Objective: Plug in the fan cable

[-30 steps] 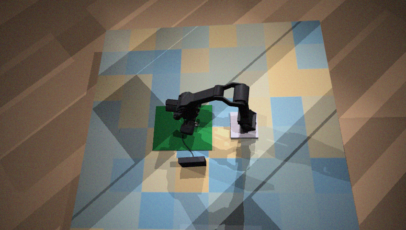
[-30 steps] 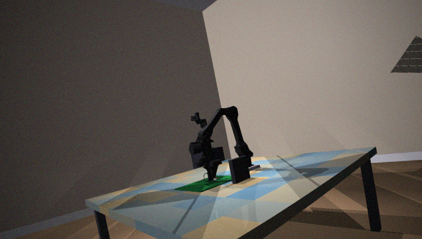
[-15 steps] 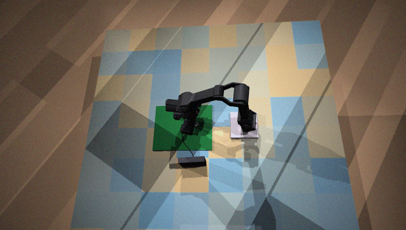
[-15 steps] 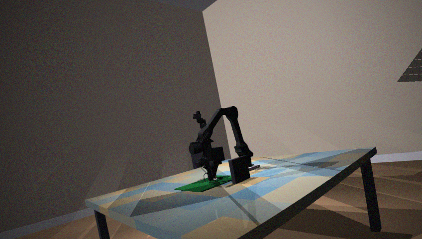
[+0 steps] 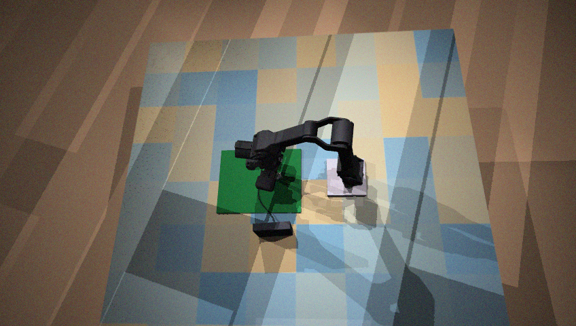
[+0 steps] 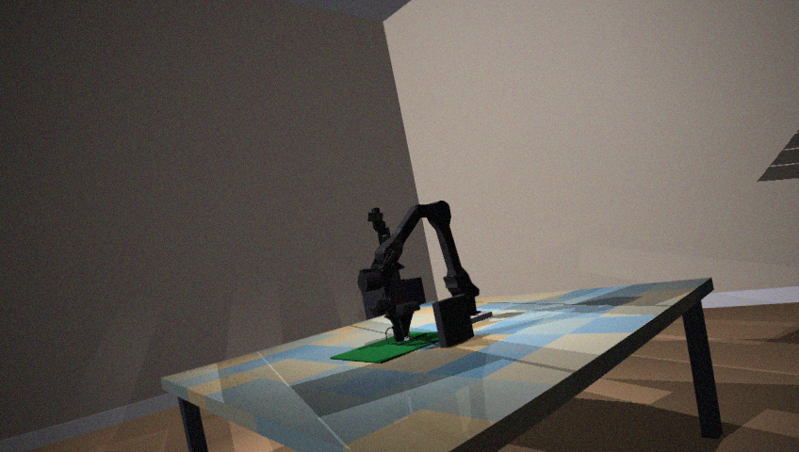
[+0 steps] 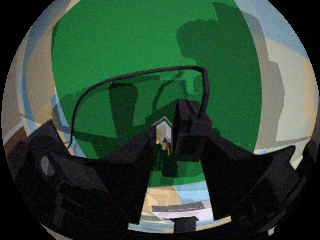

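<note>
The green board (image 5: pixel 236 193) (image 6: pixel 361 353) (image 7: pixel 115 35) lies flat on the table. My gripper (image 6: pixel 399 337) (image 7: pixel 176 131) is low over the board, open around the black plug (image 7: pixel 190 131) of the fan's cable. The pale header (image 7: pixel 164 128) shows in the wrist view immediately left of the plug, with several gold pins bare of the plug. The plug's underside and its exact height over the board are hidden. The black cable (image 7: pixel 135 74) (image 5: pixel 264 208) arches from the plug to the black fan (image 5: pixel 272 229) (image 6: pixel 454 322), which stands beside the board.
The arm's base stands on a pale plate (image 5: pixel 333 189) (image 7: pixel 180 212) to the right of the board in the top view. The fan is close to the board's lower edge in that view. The patchwork table (image 5: pixel 319 291) (image 6: pixel 269 386) carries all of this. Shadows cross the board.
</note>
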